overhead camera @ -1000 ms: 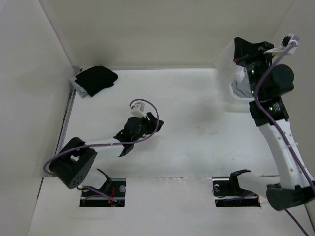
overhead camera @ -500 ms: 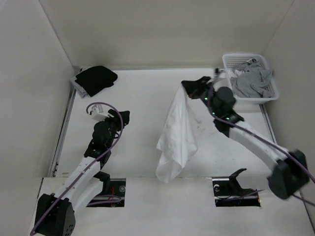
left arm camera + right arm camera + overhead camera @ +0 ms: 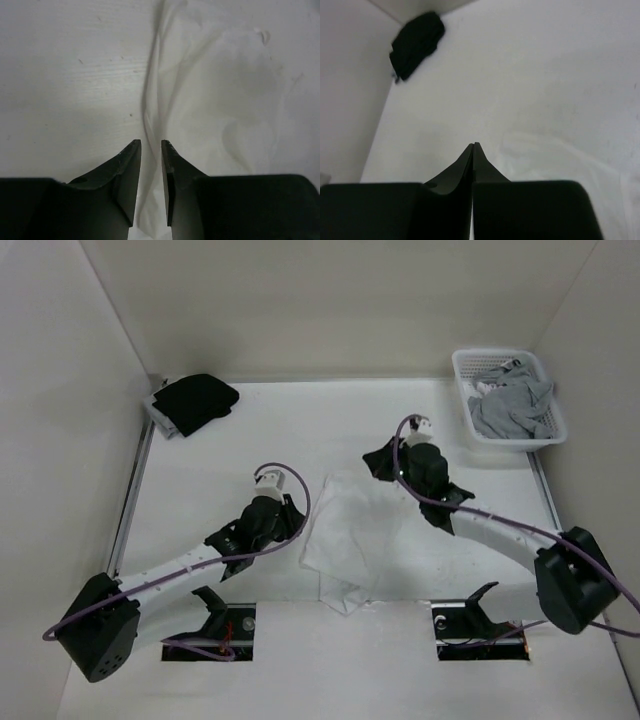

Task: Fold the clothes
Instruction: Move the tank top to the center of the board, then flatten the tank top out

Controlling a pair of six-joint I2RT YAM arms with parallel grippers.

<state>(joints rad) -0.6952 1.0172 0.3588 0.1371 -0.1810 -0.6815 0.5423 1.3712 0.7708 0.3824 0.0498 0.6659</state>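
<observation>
**While the white top lies rumpled mid-table, two claws sit at its edges**

As we look down, the tank top [image 3: 350,540] is spread loosely on the table [image 3: 250,440], between the two arms and toward the near edge, creased and uneven. The left gripper [image 3: 151,145] is low at the cloth's left border, its jaws a narrow slit apart and hovering just above the fabric, with none of it between them. The right gripper [image 3: 473,146] hangs by the top's far edge, jaws pressed tight together with nothing between them. Far right, a basket [image 3: 458,365] holds a grey garment [image 3: 510,405]. Far left, a black garment [image 3: 195,400] sits in the corner.
</observation>
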